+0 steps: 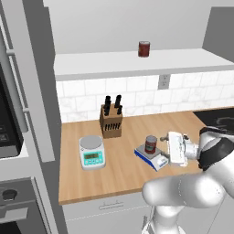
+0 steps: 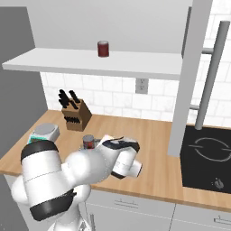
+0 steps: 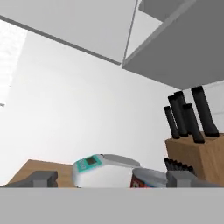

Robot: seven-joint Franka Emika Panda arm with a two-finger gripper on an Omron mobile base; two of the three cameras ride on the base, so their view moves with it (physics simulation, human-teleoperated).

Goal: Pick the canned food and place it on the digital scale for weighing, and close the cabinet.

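Can [image 1: 151,144]: upright on scale [image 1: 153,157], far of bench [image 1: 123,173] edge.
Tool [image 1: 163,147]: wide, empty, just right of can.
Risk: careless retreat tips can.
Cabinet [image 2: 191,76]: open.

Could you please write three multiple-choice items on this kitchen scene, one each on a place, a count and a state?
1. Where does the tin stand?
A. on the blue scale
B. on the shelf
C. on the hob

2. How many scales are on the counter?
A. one
B. two
C. three

3. How is the pincer?
A. shut on the tin
B. shut on a knife
C. open, beside the tin

Answers:
1. A: in the left base view the tin sits upright on the grey plate of the blue scale.
2. B: the blue scale and the white scale with the round pan.
3. C: in the hand view the fingertips stand wide apart, with the tin low between them and ungripped.
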